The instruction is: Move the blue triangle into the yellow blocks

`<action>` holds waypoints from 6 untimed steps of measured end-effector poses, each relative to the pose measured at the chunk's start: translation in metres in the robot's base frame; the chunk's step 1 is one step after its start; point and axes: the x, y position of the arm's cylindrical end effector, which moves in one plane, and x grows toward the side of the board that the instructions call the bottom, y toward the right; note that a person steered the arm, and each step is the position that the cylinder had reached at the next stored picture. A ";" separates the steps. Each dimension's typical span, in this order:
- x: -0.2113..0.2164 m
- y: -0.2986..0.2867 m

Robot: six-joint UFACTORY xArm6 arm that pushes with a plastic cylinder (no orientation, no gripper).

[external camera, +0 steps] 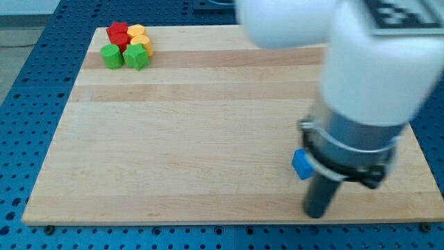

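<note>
My tip rests on the board near the view's bottom right, just below and to the right of a blue block, of which only a corner shows. The arm's big body hides the rest of it and the whole blue triangle. The yellow blocks sit at the top left corner, far from my tip, packed with two red blocks and two green blocks.
The wooden board lies on a blue perforated table. The arm's white and grey body covers much of the view's right side. The board's bottom edge is close below my tip.
</note>
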 end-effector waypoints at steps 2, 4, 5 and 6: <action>-0.043 0.019; -0.077 0.009; -0.077 0.008; -0.082 0.031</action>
